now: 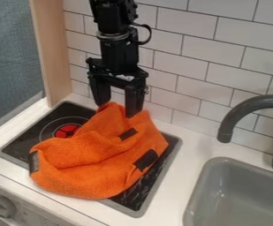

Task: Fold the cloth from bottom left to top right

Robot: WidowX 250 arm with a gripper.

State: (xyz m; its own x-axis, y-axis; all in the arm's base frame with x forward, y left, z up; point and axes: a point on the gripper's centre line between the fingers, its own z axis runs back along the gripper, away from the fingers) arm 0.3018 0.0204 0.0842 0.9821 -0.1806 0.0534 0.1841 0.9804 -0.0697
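- One orange cloth (91, 165) is lying rumpled across the stovetop (21, 141), its folds bunching upward toward the back and its rounded front edge resting near the stovetop's front.
- Three dark patches are showing on the cloth: one is sitting high near the peak, one low toward the sink side, one at the left end.
- The gripper (119, 108) is hanging over the back of the cloth, its two fingers standing apart, unclenched, with the cloth's raised peak rising close beneath them.
- A red burner mark (66, 130) is peeking out beside the cloth's left slope.
- The gray sink basin (221, 160) is sitting in the white counter (172, 196) at right, a dark faucet (244, 109) curving above it.
- A pale knob (4, 206) is jutting from the stove's front.
- White tiles (183, 66) are lining the wall behind, and a wooden panel (53, 55) is standing at left.
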